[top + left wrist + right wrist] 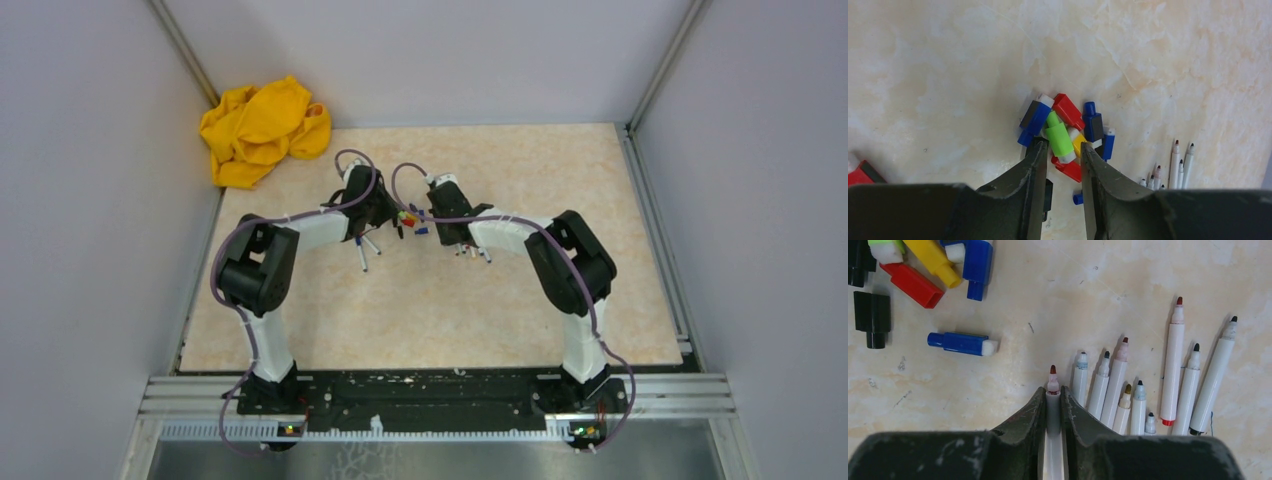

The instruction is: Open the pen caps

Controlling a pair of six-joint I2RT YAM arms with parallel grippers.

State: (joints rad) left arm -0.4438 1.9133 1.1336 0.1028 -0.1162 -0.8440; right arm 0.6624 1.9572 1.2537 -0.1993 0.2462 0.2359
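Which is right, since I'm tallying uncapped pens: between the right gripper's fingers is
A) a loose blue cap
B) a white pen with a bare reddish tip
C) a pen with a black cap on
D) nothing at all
B: in the right wrist view, a white-barrelled pen with its reddish tip exposed and no cap on it lies between the fingers of the right gripper.

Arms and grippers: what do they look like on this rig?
Both the left arm and right arm have white links with chunky black joint housings, and a purple cable loops along each. The left gripper and right gripper have dark, tapering fingers with scuffed, pale-speckled surfaces.
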